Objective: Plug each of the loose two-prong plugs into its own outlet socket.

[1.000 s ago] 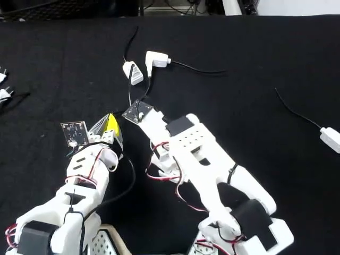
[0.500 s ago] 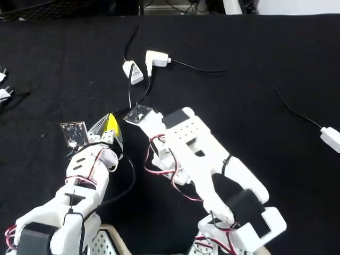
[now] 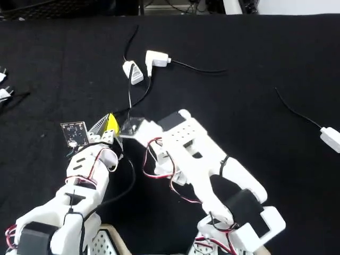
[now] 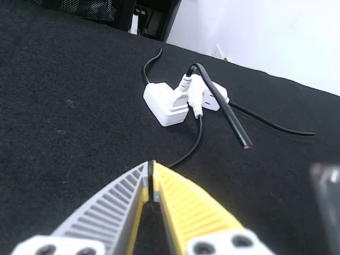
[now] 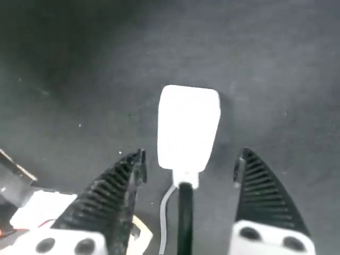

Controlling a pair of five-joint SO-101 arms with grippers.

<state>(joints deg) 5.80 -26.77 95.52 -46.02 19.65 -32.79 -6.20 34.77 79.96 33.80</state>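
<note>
My right claw (image 5: 191,154) gapes wide, empty, with a white plug (image 5: 188,125) lying between its tips; my left claw (image 3: 109,119), left of centre in the high view, is pinched closed.

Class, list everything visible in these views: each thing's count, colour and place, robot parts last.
plug-and-socket pieces: two, white, far middle of table
loose plugs: two, white, left edge of high view
corded piece: one, white, right edge
white block: one, white, seen ahead in right wrist view
cords: several, black, trailing from white pieces
tablecloth: one, black
left gripper: one, yellow and grey jaws shut, near left
right gripper: one, black jaws open, near middle
</note>
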